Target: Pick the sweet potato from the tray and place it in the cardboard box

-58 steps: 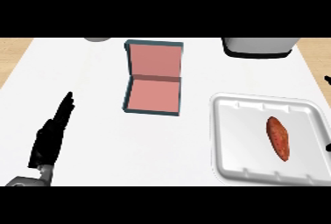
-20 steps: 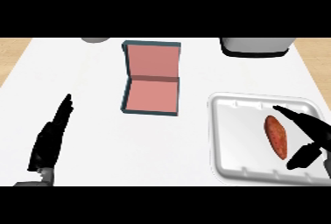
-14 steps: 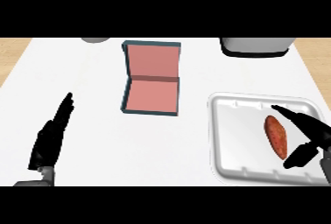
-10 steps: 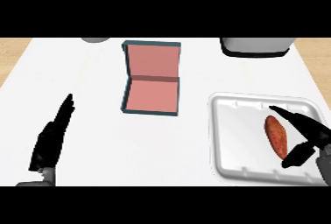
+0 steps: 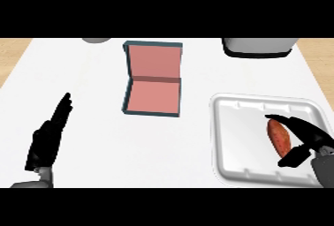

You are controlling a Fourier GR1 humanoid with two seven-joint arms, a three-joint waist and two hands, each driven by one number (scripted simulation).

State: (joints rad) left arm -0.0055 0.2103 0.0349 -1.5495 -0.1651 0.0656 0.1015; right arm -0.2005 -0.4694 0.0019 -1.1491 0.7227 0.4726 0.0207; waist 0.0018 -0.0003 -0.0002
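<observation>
An orange-red sweet potato [image 5: 279, 137] lies in the white tray [image 5: 241, 132] at the right of the head view. My right hand [image 5: 308, 137] is over the tray's right part, directly beside the potato. Its fingers reach across the potato's far end and its thumb hangs below the near end, not closed round it. The cardboard box [image 5: 153, 79] stands open at centre, with a pink inside and dark blue walls, its lid folded back. My left hand [image 5: 47, 141] rests open at the lower left, fingers pointing up.
A grey container [image 5: 257, 46] stands at the counter's far right edge. A small grey round object [image 5: 96, 40] shows at the far edge left of the box. Bare white counter lies between the box and the tray.
My right hand has come in from the right and settled over the tray beside the sweet potato, edging slightly lower in the last second. The left hand and the potato have stayed put.
</observation>
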